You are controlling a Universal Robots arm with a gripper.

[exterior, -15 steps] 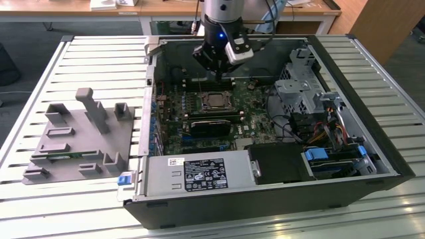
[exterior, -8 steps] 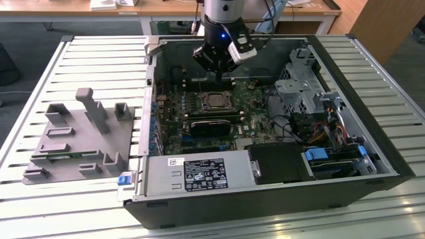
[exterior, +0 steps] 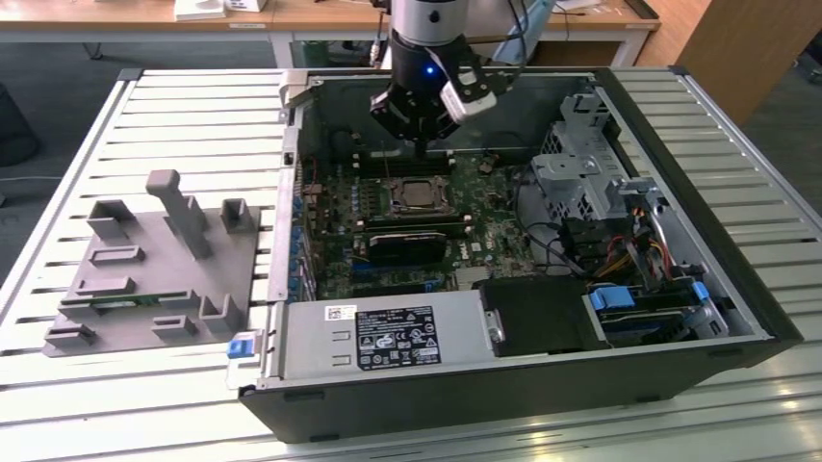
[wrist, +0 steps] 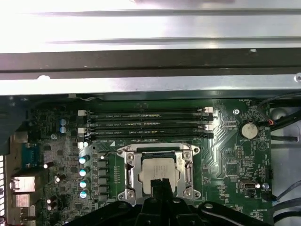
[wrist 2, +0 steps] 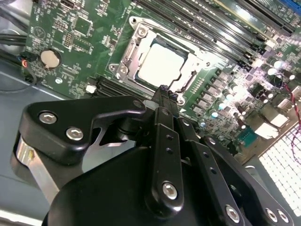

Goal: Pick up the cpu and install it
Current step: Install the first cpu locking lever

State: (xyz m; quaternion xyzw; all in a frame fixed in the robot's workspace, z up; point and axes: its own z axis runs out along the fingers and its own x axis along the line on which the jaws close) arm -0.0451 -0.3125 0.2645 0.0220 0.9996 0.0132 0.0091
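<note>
Standing by the slatted metal table (exterior: 77,144), I see a grey fixture block (exterior: 154,274) well off to the exterior view's left of the gripper (exterior: 425,144), and the open computer case (exterior: 719,289) around and under it. The gripper hangs just above the motherboard (exterior: 385,241), its fingers (wrist 2: 164,101) drawn together to a narrow point with nothing between them. The cpu (wrist: 159,170) lies directly below the fingertips, already seated in its metal socket frame (wrist: 131,174), silvery top facing up. The risk, to my eye: a descent slightly off centre could scrape the chip's top or catch the frame, or the nearby memory slots (wrist: 146,123). Beyond the gripper stand wooden desks (exterior: 321,14).
</note>
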